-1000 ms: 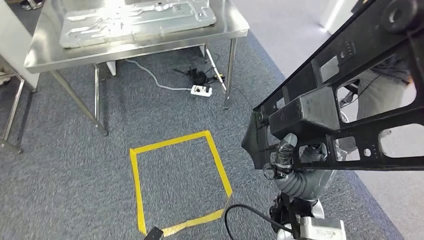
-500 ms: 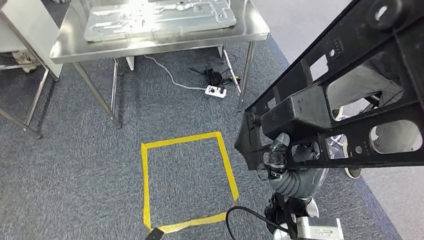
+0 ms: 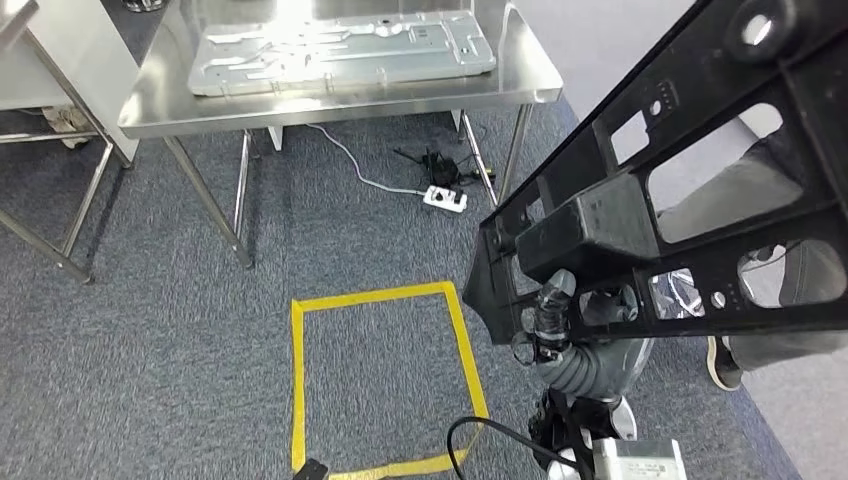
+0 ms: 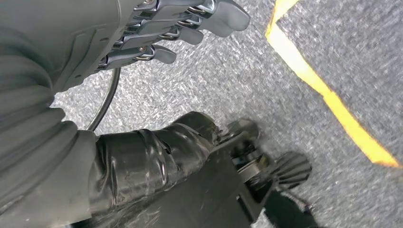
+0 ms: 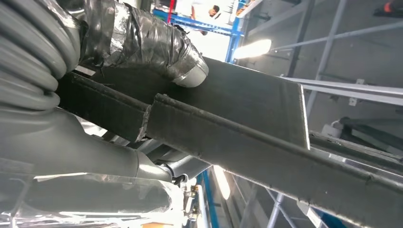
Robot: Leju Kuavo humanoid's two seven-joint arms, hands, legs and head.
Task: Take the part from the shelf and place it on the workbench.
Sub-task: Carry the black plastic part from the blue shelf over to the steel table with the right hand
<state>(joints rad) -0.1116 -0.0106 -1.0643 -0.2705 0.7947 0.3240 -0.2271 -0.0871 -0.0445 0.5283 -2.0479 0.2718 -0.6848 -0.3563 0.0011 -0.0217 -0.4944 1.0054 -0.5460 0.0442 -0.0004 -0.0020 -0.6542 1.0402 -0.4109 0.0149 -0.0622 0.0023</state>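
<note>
R robot hand (image 3: 548, 322) clamped on the part (image 3: 680, 200), a big black frame w/ cut-outs, fingers wrapped round a lower bar; in R wrist view thumb lies over the bar, fingers (image 5: 85, 161) under it. Part is off the shelf, carried high at my right, tilted, long end running up and away. L robot hand (image 4: 157, 33) hangs at my side over the carpet, fingers spread, holding nothing.

Step, as I read it: transport leg. Pick done, place not yet. Steel tabletop (image 3: 340, 100) ahead, well apart from the part.

Next move calls for: close on the tabletop, keep grip firm (one-handed on a long frame, so it may swing), then lower flat.

Around / in the way:
- Grey metal panel (image 3: 340, 45) already lies across most of the tabletop; bare margin is thin, so landing spot is tight.
- Yellow tape square (image 3: 385, 375) on carpet between me and the tabletop, prob. the stand mark.
- White power strip (image 3: 445, 198) + cable on floor by the tabletop's leg; trip risk.
- Person's leg & shoe (image 3: 728, 362) just beside the part, R side. Watch the swing.
</note>
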